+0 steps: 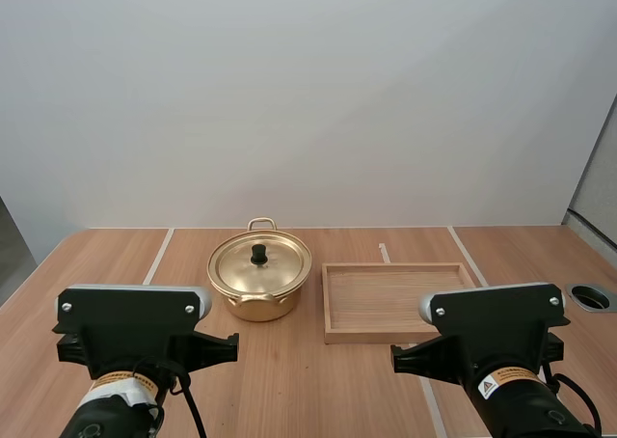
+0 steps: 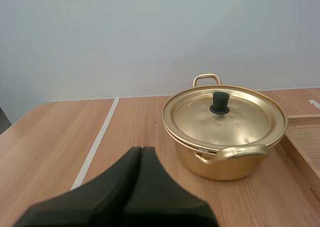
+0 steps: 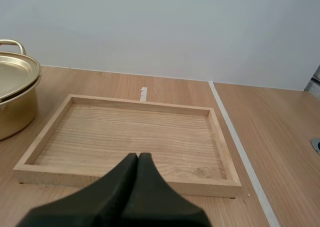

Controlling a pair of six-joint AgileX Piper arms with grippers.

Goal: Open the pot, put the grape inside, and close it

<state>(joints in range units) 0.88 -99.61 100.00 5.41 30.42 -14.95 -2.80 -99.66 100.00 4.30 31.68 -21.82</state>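
The pot [image 1: 258, 309] was a shallow, shiny brass-gold vessel with rounded walls. It stood upright on the wooden table [image 1: 289, 385], toward the far middle and a little left of centre in the high view. Its lid [image 1: 275, 269] sat squarely on the rim, closing it: a slightly domed golden disc with faint dents in its sheen, and a small black knob [image 1: 258, 255] at its centre. Two looped golden handles stuck out from the rim, one on the far side [image 1: 261, 223] and one on the side nearer the arms [image 2: 232, 154]. A white line [image 2: 97, 139] ran across the tabletop to the pot's left.

Just beside the pot on its right, apart from it by a narrow gap, lay a wooden tray [image 1: 395, 334], rectangular with a low raised rim.

The left gripper [image 2: 141, 148] was clenched on nothing, its two black fingers pressed together into a single dark wedge. It hung over the table short of the pot and touched neither the pot nor the lid. The right gripper [image 3: 138, 155] was likewise closed with nothing between its fingers. It was poised in front of the tray's near rim [image 3: 210, 185], with the pot's side [image 3: 15, 112] off to its left.
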